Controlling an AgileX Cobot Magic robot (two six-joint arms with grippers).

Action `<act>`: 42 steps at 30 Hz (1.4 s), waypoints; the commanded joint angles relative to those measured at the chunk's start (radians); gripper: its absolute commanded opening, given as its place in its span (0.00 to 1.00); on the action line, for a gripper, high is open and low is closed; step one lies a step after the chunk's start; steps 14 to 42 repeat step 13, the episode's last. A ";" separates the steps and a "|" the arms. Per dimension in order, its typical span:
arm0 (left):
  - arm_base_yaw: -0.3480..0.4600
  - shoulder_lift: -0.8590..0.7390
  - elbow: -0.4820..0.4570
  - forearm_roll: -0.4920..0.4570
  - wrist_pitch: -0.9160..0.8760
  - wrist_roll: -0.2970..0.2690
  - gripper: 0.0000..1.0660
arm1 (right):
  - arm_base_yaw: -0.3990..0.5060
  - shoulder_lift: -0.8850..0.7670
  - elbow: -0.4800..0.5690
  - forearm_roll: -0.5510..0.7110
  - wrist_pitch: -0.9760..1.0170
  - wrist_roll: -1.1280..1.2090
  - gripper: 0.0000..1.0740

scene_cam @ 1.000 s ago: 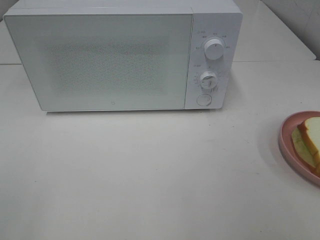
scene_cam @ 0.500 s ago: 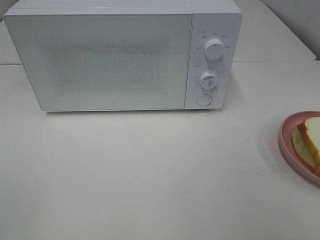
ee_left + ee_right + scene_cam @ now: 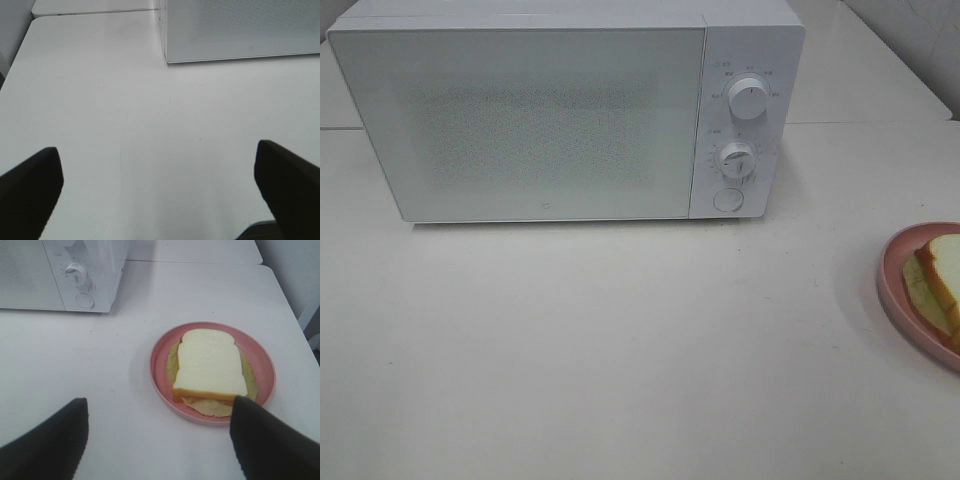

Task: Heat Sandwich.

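Note:
The sandwich (image 3: 210, 365), white bread with tan crust and pale yellow-green filling, lies on a round pink plate (image 3: 161, 375) on the white table. In the high view only its edge (image 3: 940, 272) and the plate's rim (image 3: 890, 290) show at the far right. The white microwave (image 3: 550, 110) stands at the back with its door shut. My right gripper (image 3: 157, 437) is open, hovering short of the plate. My left gripper (image 3: 157, 182) is open over bare table in front of the microwave's left corner (image 3: 167, 55). Neither gripper shows in the high view.
The microwave has two dials (image 3: 748, 100) and a round button (image 3: 727, 199) on its right panel, also seen in the right wrist view (image 3: 85, 300). The table's left edge (image 3: 17, 60) and right edge (image 3: 295, 315) are near.

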 commanded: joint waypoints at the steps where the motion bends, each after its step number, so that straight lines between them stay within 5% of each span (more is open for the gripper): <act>1: 0.003 -0.026 -0.001 -0.006 -0.014 0.000 0.94 | -0.008 -0.023 0.002 0.004 -0.011 -0.002 0.70; 42: 0.003 -0.026 -0.001 -0.006 -0.014 0.000 0.94 | -0.008 -0.023 0.002 0.004 -0.011 -0.002 0.70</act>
